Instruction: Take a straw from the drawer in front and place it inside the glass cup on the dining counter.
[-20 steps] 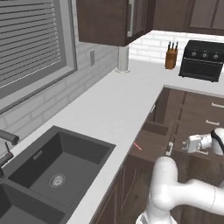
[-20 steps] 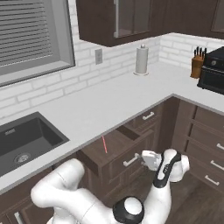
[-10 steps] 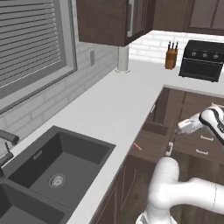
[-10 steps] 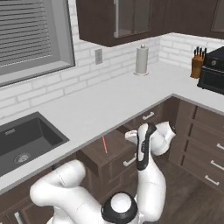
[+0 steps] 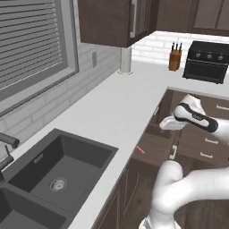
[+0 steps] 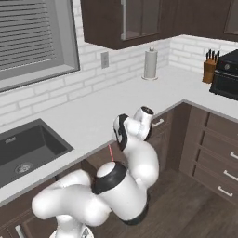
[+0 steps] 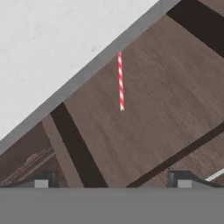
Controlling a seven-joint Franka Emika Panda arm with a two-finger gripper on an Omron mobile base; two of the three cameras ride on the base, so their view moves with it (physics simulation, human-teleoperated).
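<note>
- The straw [image 7: 120,81] lies flat on the floor of the open drawer [image 7: 148,122], in the upper centre of the hand view, with its far end tucked right against the edge of the white worktop [image 7: 52,52]. In the left base view it shows as a short red streak at centre frame.
- It is thin and lies flush on the wood, so fingers that close too high would likely pinch air, and fingers that come down off-line could nudge it sideways or roll it.
- Its upper end sits just under the worktop lip; a straight descent near that end risks striking the lip, so a grasp nearer the lower end looks safer.
- The gripper [image 7: 113,183] is released, its two tips standing wide apart at the bottom of the hand view, well short of the straw and holding nothing.
- The straw runs roughly up-and-down between the tips, which suits a closing across it; a roll of the hand could spoil that alignment.
</note>
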